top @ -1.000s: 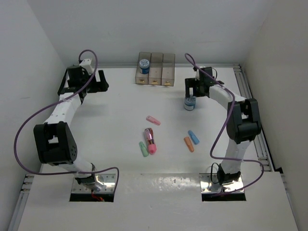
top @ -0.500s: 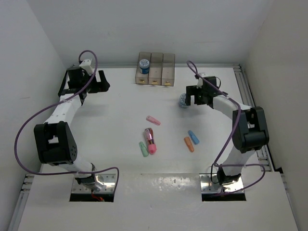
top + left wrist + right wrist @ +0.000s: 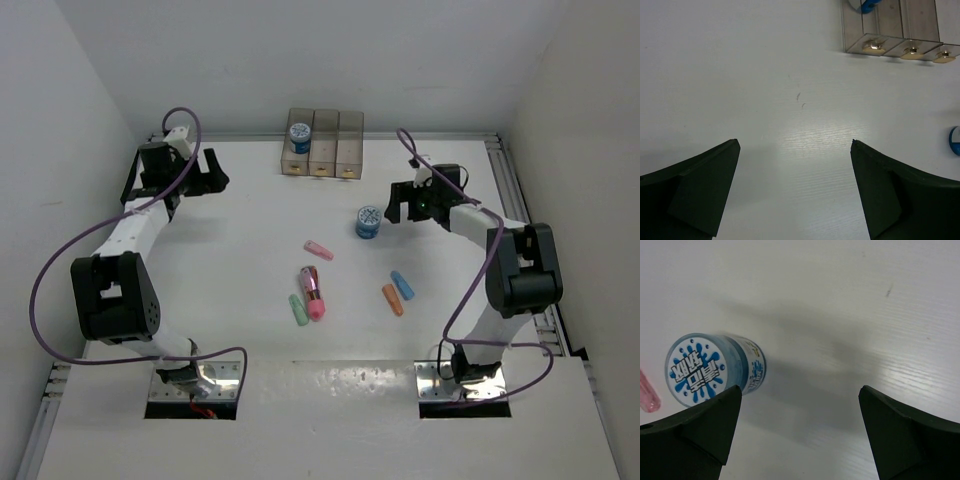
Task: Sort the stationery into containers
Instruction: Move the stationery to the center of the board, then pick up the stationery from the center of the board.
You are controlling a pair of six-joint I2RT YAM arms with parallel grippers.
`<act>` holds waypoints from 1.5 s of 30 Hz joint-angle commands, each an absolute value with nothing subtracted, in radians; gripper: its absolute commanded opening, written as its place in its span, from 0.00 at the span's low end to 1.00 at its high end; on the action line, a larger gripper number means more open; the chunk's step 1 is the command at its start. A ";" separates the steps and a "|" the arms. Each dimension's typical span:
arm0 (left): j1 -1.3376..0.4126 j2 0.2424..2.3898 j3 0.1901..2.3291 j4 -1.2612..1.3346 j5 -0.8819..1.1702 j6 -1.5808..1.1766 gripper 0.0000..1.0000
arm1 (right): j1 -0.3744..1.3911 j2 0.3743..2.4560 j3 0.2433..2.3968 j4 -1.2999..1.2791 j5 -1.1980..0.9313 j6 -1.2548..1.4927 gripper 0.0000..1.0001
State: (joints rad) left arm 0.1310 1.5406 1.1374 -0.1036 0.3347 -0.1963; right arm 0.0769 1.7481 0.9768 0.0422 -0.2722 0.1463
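Blue-and-white splash-printed cylinder (image 3: 695, 367) upright near the wide-spread, empty right end effector (image 3: 801, 388)

the cylinder (image 3: 710, 368) lid carries blue lettering, unreadable.

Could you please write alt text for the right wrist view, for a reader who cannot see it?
A blue-and-white patterned cylinder sits on the white table at left, printed round face toward the camera, beyond the open, empty right gripper, whose dark fingers fill the bottom corners. The tip of a pink capsule shows at the left edge.
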 commanded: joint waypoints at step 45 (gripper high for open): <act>0.204 1.446 0.976 -0.023 0.365 -0.187 1.00 | 0.285 1.812 0.865 0.546 -0.310 0.060 0.79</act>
